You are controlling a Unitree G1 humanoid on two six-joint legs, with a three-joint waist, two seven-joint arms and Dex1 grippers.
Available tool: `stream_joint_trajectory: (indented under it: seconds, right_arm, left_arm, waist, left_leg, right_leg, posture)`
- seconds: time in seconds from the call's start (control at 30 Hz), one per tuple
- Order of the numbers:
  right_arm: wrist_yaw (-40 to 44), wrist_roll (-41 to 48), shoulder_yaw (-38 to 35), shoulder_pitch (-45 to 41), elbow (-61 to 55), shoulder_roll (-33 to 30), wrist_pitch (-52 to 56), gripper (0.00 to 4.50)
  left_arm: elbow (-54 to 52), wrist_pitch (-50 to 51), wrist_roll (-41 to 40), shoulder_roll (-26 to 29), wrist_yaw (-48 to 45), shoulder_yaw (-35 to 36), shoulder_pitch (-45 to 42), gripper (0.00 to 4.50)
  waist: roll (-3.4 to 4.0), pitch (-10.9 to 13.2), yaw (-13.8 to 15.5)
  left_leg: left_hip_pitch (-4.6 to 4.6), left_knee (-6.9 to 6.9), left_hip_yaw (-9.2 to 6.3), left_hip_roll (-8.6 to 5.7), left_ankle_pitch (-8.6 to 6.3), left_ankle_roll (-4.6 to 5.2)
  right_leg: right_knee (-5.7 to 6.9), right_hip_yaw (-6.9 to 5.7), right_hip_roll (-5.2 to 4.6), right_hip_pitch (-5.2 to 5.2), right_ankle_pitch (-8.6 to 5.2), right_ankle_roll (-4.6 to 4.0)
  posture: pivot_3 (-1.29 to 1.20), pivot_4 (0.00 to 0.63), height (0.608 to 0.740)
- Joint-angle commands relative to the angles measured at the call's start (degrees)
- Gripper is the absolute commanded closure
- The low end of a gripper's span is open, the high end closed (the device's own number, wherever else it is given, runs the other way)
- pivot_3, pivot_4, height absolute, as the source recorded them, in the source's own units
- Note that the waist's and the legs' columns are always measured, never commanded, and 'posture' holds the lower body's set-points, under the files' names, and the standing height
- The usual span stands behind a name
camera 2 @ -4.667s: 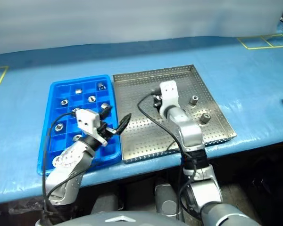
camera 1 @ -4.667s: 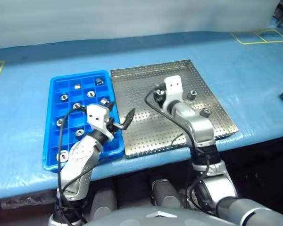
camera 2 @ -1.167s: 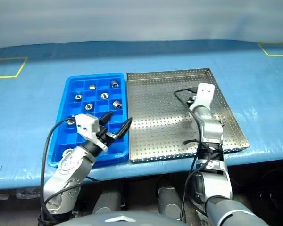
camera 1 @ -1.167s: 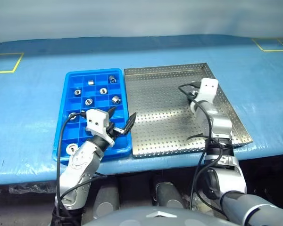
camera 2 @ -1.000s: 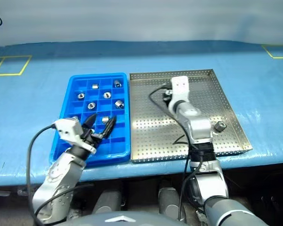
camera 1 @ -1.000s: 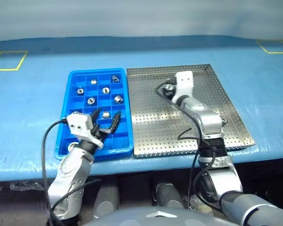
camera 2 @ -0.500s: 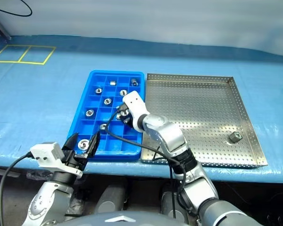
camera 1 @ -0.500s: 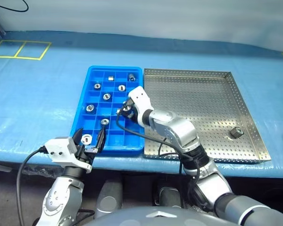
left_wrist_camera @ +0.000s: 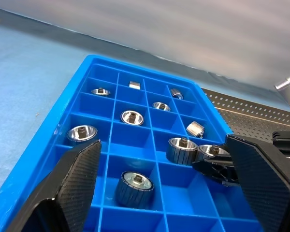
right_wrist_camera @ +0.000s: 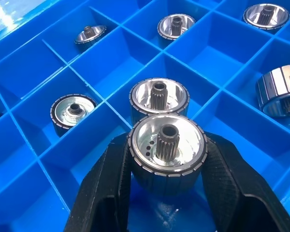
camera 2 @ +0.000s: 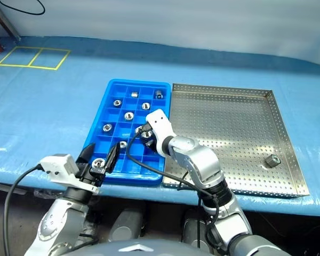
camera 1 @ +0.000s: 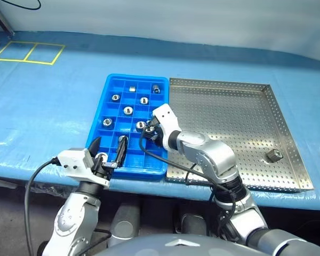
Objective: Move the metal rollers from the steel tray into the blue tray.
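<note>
The right gripper (right_wrist_camera: 166,193) is clamped on one roller (right_wrist_camera: 167,152), a finger (right_wrist_camera: 108,191) pressed to each side of its ribbed wall. The held roller's axis runs along the fingers; its open face, with the dark splined hub at centre, is turned toward the wrist camera. It hangs over the blue tray (camera 1: 111,85), above a compartment in the tray's right column near the middle rows, just in front of a second roller (right_wrist_camera: 159,98) that stands upright in a cell with its hub facing up.

In the head views the right gripper (camera 1: 151,131) reaches in from the steel tray (camera 1: 288,140) side and points down and leftward across the shared edge of the two trays (which lie side by side, touching or nearly so).

Other rollers sit one to a cell in the blue tray. Most stand on end, axis vertical; one (left_wrist_camera: 195,129) in the right column lies tipped on its side, and a small one (left_wrist_camera: 134,85) in the far row lies tilted too. One near-row roller (left_wrist_camera: 133,187) stands upright, close to the left gripper.

One roller (camera 1: 273,156) lies on the steel tray's perforated floor, near the right rim toward the near end; its axis cannot be made out.

The left gripper (camera 1: 108,152) hovers at the near edge of the blue tray, fingers spread wide, holding nothing.
</note>
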Motion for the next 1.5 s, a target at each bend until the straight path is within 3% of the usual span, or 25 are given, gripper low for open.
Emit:
stream_joint_trajectory:
  seconds: [0.03,0.5,0.67,0.93,1.07,1.13,1.3,1.5]
  right_arm:
    - [0.9,3.0,-4.4,0.8,-3.6,1.5,-1.6,2.81]
    - [-0.1,3.8,-4.9,2.3,-8.8,-0.9,-2.3,2.81]
    - [1.2,4.7,-4.4,3.5,-12.7,-2.4,-4.6,2.81]
    - [4.0,7.7,-5.8,4.1,-19.3,-4.7,-6.8,2.81]
    - [4.2,8.7,-5.9,4.6,-20.8,-5.1,-7.2,2.81]
    - [4.5,9.2,-5.6,4.7,-21.3,-5.5,-7.3,2.81]
    - [5.2,10.6,-5.0,4.6,-21.9,-6.4,-7.4,2.81]
    - [6.0,12.2,-4.7,3.5,-22.2,-6.8,-7.1,2.81]
  left_arm:
    - [0.2,0.0,-0.7,0.8,-0.8,-0.3,-1.1,0.0]
    - [2.6,1.7,-1.7,2.4,-2.0,-0.4,-5.2,0.0]
    - [7.2,5.8,-3.0,2.6,0.2,3.0,-13.4,0.0]
    - [11.0,15.3,-27.9,-6.3,6.7,12.7,-22.1,0.0]
    - [12.3,13.5,-51.4,-12.3,14.1,16.7,-22.6,0.0]
    - [12.9,12.6,-57.7,-12.2,16.2,16.6,-21.8,0.0]
    - [13.3,10.1,-66.6,-11.5,18.6,14.1,-18.7,0.0]
    - [14.6,9.0,-69.9,-10.2,19.6,9.6,-15.7,0.0]
  waist:
    - [0.0,0.0,-0.1]
    - [0.01,0.0,-2.3]
    - [0.01,0.0,-2.9]
    - [-0.03,0.0,-4.7]
    - [-0.04,0.0,-5.5]
    - [-0.04,0.0,-5.8]
    - [-0.04,0.0,-5.9]
    - [-0.05,0.0,-5.8]
  left_leg:
    - [-0.01,0.0,-0.01,0.0,0.0,0.0]
    - [0.12,0.01,-0.01,0.09,0.03,-0.04]
    - [0.15,0.05,-0.04,0.11,0.05,-0.05]
    - [0.16,0.14,-0.09,0.1,0.05,-0.06]
    - [0.18,0.15,-0.21,0.1,0.06,-0.06]
    - [0.21,0.16,-0.26,0.1,0.06,-0.06]
    - [0.22,0.25,-0.25,0.07,0.06,-0.06]
    - [0.23,0.27,-0.26,0.06,0.06,-0.06]
  right_leg:
    - [0.0,-0.01,0.0,0.0,0.0,0.0]
    - [0.09,0.0,0.1,0.04,-0.06,0.09]
    - [0.18,0.0,0.17,0.04,-0.01,0.0]
    - [0.14,0.0,0.15,0.18,0.26,0.32]
    - [0.19,-0.06,0.17,0.22,0.27,0.28]
    - [0.22,-0.07,0.17,0.24,0.27,0.27]
    - [0.21,-0.05,0.16,0.31,0.28,0.27]
    - [0.21,-0.05,0.17,0.33,0.13,0.01]
  posture:
    - [0.31,0.15,0.74]
    - [0.26,0.15,0.74]
    - [0.23,0.15,0.74]
    - [0.15,0.15,0.74]
    - [0.14,0.15,0.74]
    - [0.14,0.15,0.74]
    - [0.14,0.15,0.74]
    - [0.16,0.15,0.74]
